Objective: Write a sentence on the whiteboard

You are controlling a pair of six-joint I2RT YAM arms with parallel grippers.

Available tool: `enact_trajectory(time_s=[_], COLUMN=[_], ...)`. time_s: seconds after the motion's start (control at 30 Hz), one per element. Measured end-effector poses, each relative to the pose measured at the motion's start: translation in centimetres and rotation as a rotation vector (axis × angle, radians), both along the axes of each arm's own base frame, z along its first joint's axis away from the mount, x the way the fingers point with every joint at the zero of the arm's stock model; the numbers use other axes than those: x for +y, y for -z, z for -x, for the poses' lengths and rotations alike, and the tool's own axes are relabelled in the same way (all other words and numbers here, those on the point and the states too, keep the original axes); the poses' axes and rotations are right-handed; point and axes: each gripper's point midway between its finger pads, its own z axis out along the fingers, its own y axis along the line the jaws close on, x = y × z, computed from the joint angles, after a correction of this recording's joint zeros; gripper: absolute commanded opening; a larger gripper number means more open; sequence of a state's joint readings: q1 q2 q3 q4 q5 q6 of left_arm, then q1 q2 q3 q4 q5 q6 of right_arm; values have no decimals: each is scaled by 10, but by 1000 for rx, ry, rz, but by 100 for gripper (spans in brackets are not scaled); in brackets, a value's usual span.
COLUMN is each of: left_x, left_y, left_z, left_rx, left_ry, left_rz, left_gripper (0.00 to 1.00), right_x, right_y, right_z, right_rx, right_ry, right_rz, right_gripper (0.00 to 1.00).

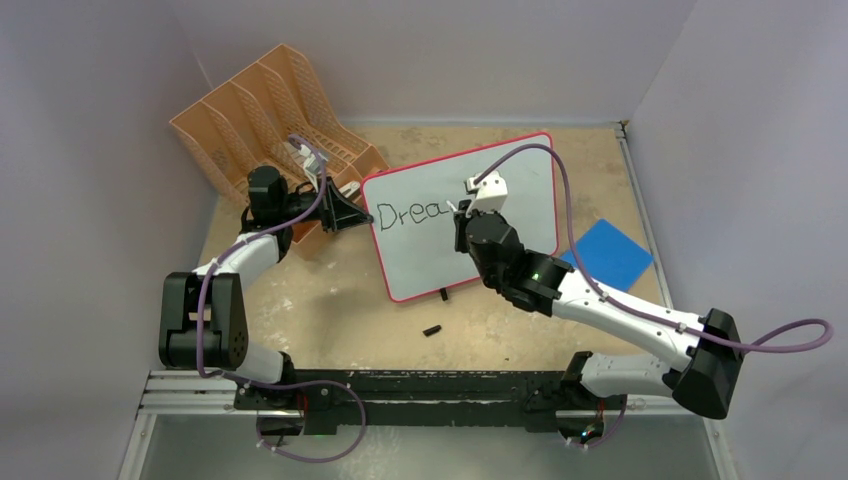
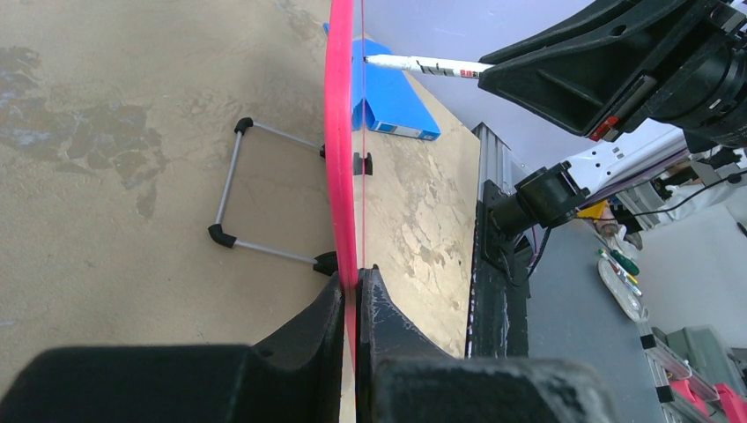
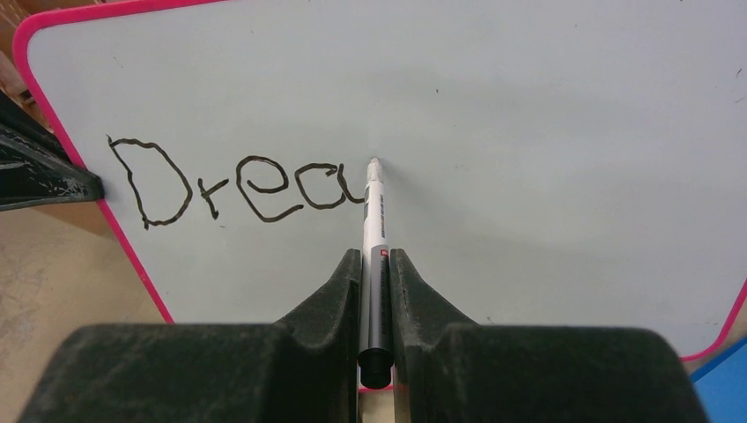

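Though blotchy, tan tabletop [image 1: 340, 310] between grey walls [image 1: 90, 90].

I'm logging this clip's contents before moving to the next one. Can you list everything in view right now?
whiteboard: one, white with a pink-red frame, propped mid-table
wire stand: one, grey with black corners, behind the board
lettering: "Drea", black, on the board's left part
marker: one, white barrel, tip at the board just after the "a"
file organiser: one, orange, far left corner
pad: one, blue, right of the board
small black piece: one, on the table in front of the board
table: one, tan
left jaws: black, shut on the board's left edge
right jaws: black, shut on the marker
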State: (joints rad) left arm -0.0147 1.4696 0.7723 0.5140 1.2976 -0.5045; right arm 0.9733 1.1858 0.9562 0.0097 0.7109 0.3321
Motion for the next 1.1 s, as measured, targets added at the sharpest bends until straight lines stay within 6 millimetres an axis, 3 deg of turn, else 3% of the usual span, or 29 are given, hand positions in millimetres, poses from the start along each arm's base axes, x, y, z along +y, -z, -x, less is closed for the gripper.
enact_trajectory(time_s=[1.1], left_x=[0], left_y=[0], left_z=[-1], left_rx=[1], left_ry=[-7], left_rz=[-1], left_gripper=[0], right_x=[-2], right_y=[11], right_z=[-1], right_rx=[43], right_ry=[1], right_rz=[-1], right_gripper=[0])
